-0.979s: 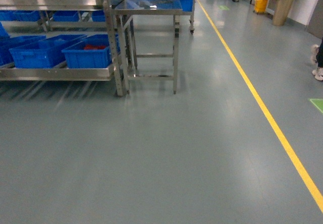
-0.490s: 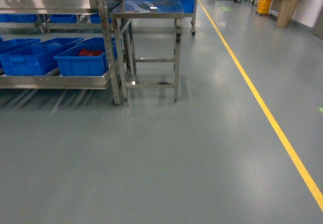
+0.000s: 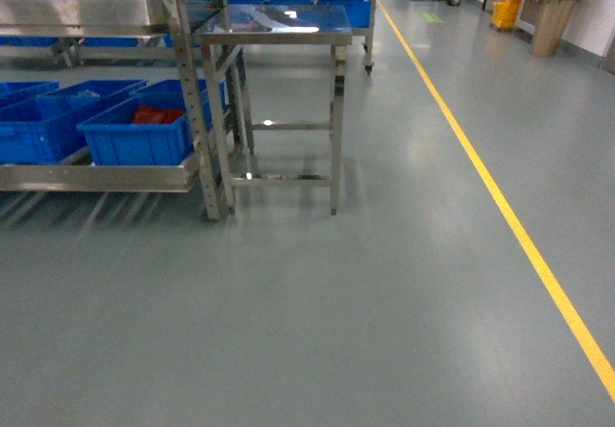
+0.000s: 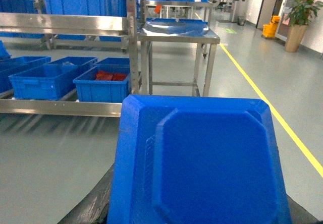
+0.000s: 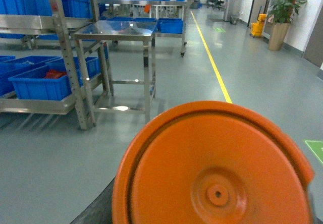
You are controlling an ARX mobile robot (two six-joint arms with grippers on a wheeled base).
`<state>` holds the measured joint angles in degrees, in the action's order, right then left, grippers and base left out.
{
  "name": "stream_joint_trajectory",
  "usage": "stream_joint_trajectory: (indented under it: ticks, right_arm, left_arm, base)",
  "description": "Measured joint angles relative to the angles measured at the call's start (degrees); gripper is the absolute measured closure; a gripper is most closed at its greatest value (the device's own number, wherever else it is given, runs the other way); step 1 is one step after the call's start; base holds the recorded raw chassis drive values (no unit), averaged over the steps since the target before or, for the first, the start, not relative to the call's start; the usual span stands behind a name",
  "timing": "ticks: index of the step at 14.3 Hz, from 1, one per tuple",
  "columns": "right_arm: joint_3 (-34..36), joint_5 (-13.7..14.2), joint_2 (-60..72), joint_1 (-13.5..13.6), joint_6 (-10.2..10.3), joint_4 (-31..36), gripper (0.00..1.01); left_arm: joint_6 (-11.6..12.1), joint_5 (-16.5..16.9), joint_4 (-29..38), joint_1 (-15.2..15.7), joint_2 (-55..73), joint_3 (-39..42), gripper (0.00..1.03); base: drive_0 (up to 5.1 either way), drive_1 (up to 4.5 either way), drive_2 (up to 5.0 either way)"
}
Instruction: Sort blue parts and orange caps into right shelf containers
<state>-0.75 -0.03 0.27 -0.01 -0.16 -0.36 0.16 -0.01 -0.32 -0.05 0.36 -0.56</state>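
We see a solid bright-blue block filling the left wrist view and a round orange cap filling the right; each hand is most likely gripping its item, partly open. Ahead, several large ribbed blue plastic crates sit on the steel shelf.

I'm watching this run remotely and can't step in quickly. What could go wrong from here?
The steel table stands right beside the shelf post, so the base could clip a leg on approach. The blue part and orange cap fill the wrist views, hiding both grippers. The nearest crate already holds red material, inviting a wrong drop.
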Motion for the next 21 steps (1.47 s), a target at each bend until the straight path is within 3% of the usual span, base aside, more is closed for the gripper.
stream_joint_trajectory:
  ticks: [21]
  right_arm:
    - [0.0, 0.0, 0.0, 0.0, 0.0, 0.0, 0.57]
  left_arm:
    - [0.0, 0.0, -0.1, 0.0, 0.0, 0.0, 0.59]
  base:
    - [0.0, 4.2, -4.2]
